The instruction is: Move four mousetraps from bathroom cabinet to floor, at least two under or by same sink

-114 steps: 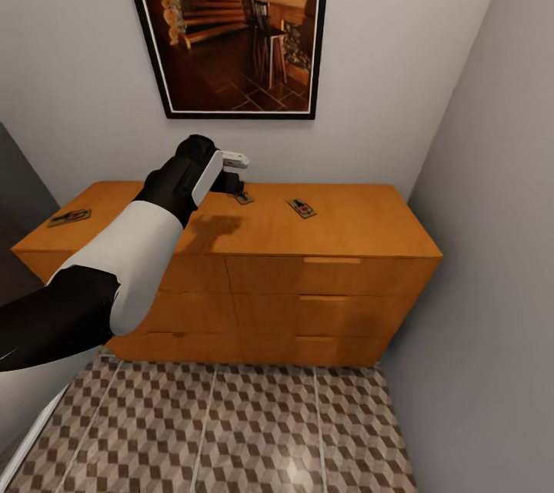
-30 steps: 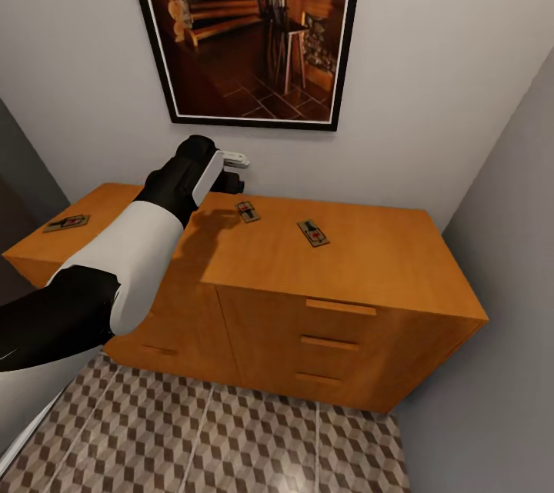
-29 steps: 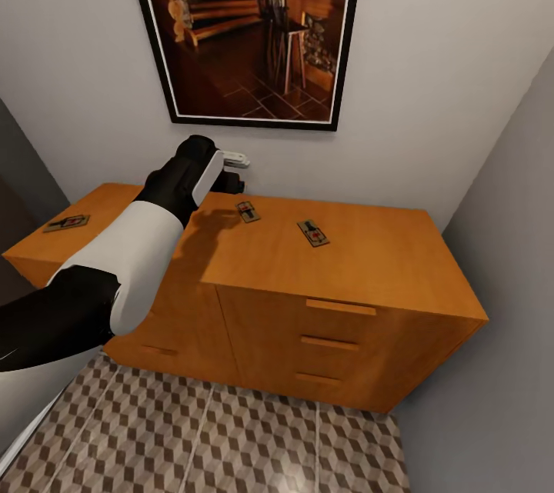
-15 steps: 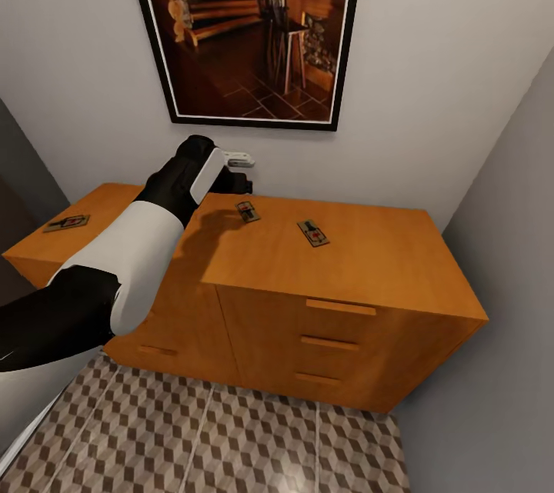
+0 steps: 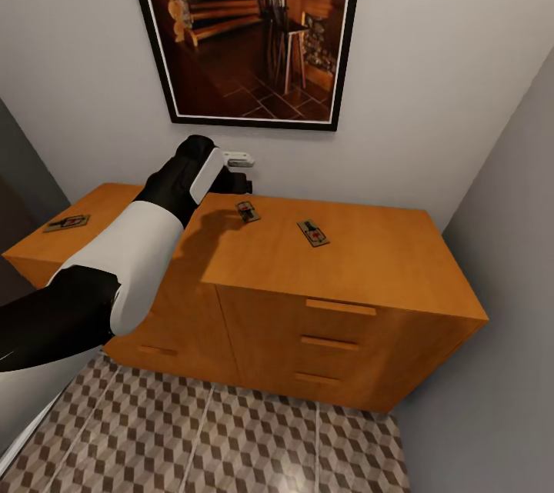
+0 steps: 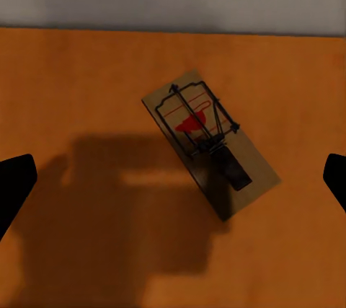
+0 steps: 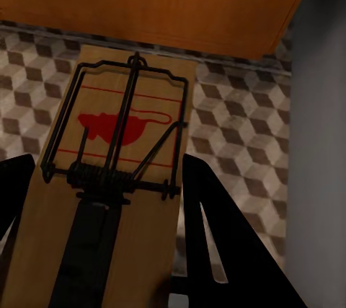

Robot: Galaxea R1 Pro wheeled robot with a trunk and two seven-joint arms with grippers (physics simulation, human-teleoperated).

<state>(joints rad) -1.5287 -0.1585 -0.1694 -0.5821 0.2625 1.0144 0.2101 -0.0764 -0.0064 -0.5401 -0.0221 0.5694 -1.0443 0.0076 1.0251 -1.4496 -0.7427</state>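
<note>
Three mousetraps lie on top of the orange-brown cabinet (image 5: 362, 262): one at its left end (image 5: 66, 222), one in the middle (image 5: 247, 211) and one right of it (image 5: 312, 232). My left gripper (image 5: 237, 184) hovers just above and behind the middle mousetrap (image 6: 209, 142), open wide, with a fingertip (image 6: 14, 185) on each side and the trap between them untouched. A fourth mousetrap (image 7: 122, 178) sits in my right gripper (image 7: 104, 178), which is shut on it above the bathroom floor (image 7: 238, 135). The sink is out of view.
A large framed picture (image 5: 246, 24) hangs on the wall behind the cabinet. A grey wall (image 5: 500, 247) closes off the right side, close to the cabinet's end. Cube-patterned tiles (image 5: 231, 447) run in front of the drawers.
Since 3.8 s ago the camera has moved, showing the cabinet at more of an angle. Over the last second my left gripper has edged slightly right, toward the middle mousetrap.
</note>
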